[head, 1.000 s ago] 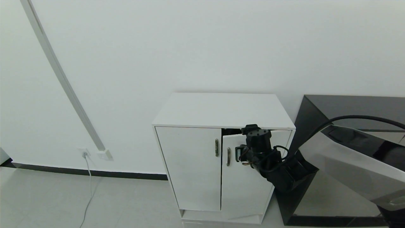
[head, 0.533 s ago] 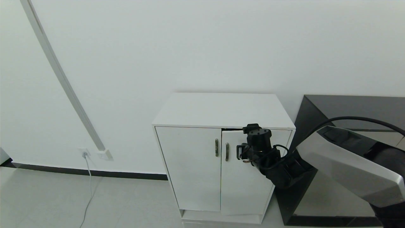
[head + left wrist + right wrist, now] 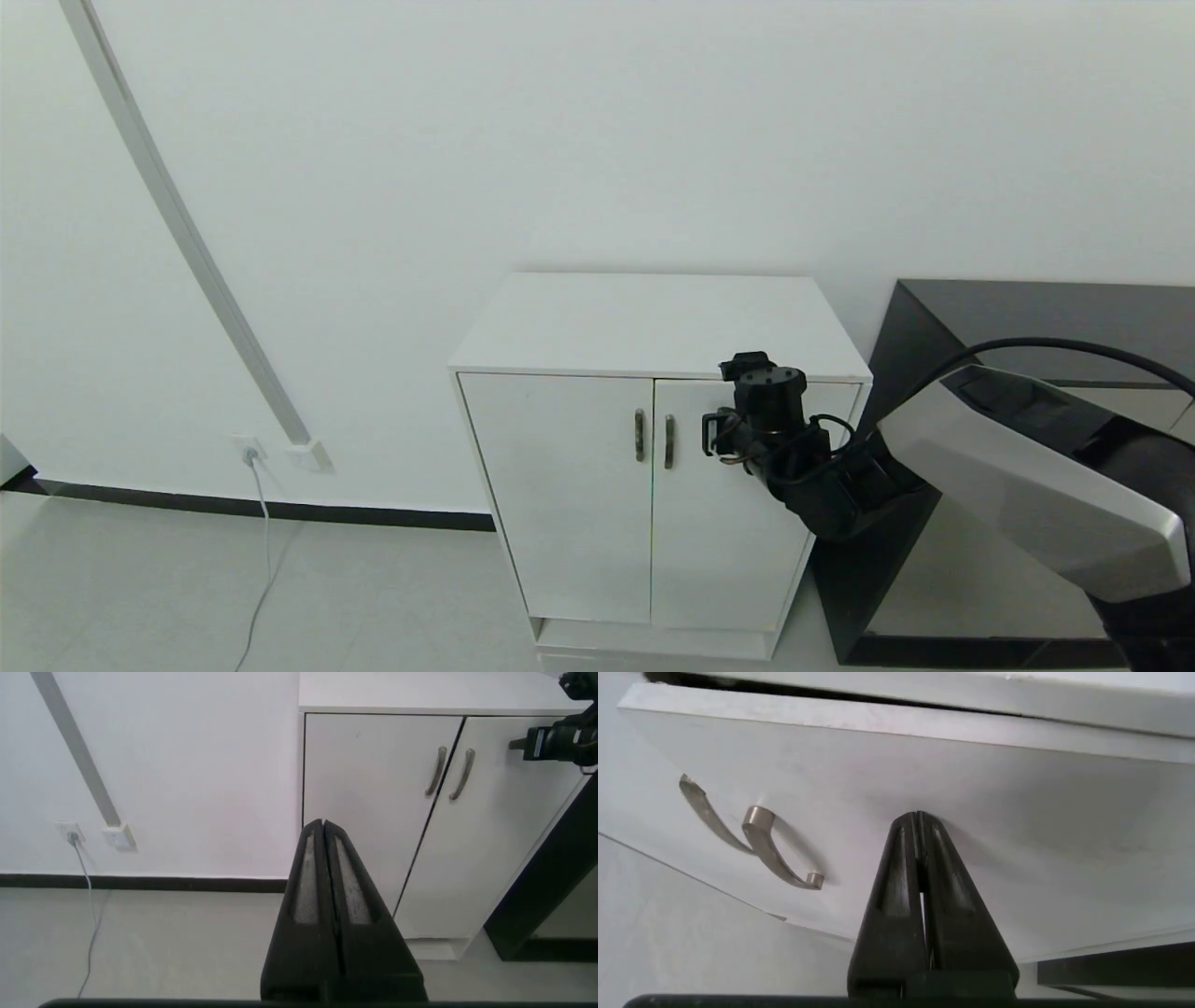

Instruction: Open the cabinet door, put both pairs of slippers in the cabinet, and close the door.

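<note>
Centre frame: my right gripper (image 3: 920,819), closed on nothing, pressed at right door (image 3: 724,532); overpush, I risk door bouncing back ajar.

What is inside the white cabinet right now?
Hidden: the left door and right door are both closed over it. The right gripper, jaws shut, is at the right door.

A cabinet (image 3: 653,322) against the wall (image 3: 560,140), right pincer (image 3: 920,826) before its right door (image 3: 728,541), just right of the handles (image 3: 668,441), dark unit (image 3: 934,317) right of it, socket (image 3: 248,453) left.
</note>
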Controlling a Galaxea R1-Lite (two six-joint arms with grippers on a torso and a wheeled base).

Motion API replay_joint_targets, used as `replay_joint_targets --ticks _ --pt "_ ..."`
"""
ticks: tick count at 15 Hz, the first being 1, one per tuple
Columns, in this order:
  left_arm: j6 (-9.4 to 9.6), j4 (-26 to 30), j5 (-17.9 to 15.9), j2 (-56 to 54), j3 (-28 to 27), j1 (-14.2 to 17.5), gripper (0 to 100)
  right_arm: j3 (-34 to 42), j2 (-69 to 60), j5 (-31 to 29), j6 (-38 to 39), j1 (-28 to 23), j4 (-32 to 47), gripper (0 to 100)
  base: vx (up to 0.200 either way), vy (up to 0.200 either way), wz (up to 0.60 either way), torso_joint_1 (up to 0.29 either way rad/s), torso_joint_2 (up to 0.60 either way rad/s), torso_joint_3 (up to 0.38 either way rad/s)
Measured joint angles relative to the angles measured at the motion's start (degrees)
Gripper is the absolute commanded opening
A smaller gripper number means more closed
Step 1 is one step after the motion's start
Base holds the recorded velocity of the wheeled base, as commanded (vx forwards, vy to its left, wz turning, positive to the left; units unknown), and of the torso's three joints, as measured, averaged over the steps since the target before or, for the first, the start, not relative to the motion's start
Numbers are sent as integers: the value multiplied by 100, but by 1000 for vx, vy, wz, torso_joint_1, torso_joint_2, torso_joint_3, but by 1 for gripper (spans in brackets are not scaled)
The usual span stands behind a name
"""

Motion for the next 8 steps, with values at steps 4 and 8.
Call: replay_joint_targets --ticks 4,8 --pt "2 0 0 0 0 0 0 -62 44 0 -2 -30 1 0 0 0 0 0 0 0" --pt "0 0 2 0 0 0 0 -101 61 0 -18 -46 -5 0 0 0 0 0 0 0"
